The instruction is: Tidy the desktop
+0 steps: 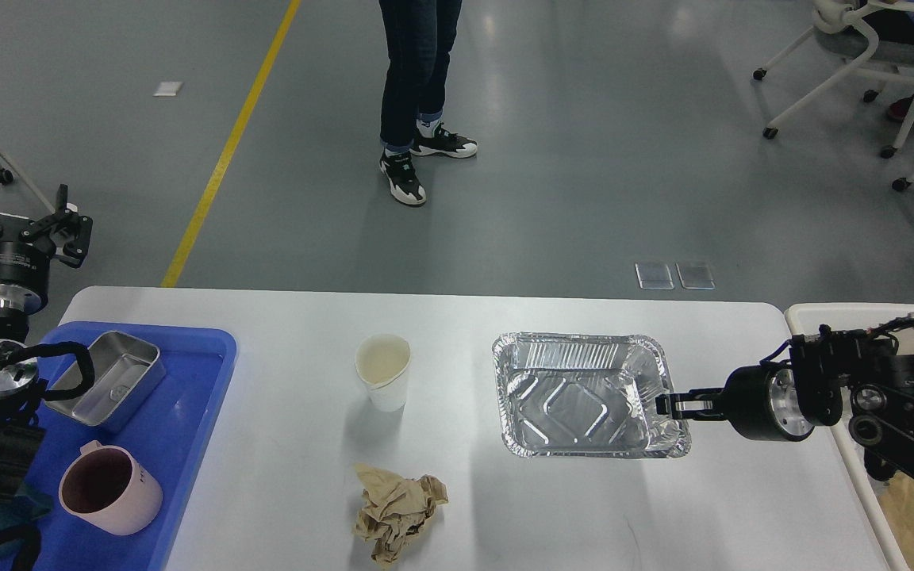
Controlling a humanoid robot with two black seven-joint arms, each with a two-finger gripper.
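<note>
The white desktop (505, 507) fills the lower part of the head view. Right of centre a foil tray (584, 392) hangs just above it, and my right gripper (667, 404) is shut on the tray's right rim. A white paper cup (384, 371) stands upright near the middle. In front of it lies a crumpled brown paper ball (397, 511). My left gripper (17, 226) is raised beyond the table's far left corner, open and empty.
A blue tray (187, 412) at the left holds a steel box (112, 378) and a pink mug (108, 488). A cream bin (885, 476) stands off the right edge. A person's legs (417, 87) and office chairs (862, 55) are beyond the table.
</note>
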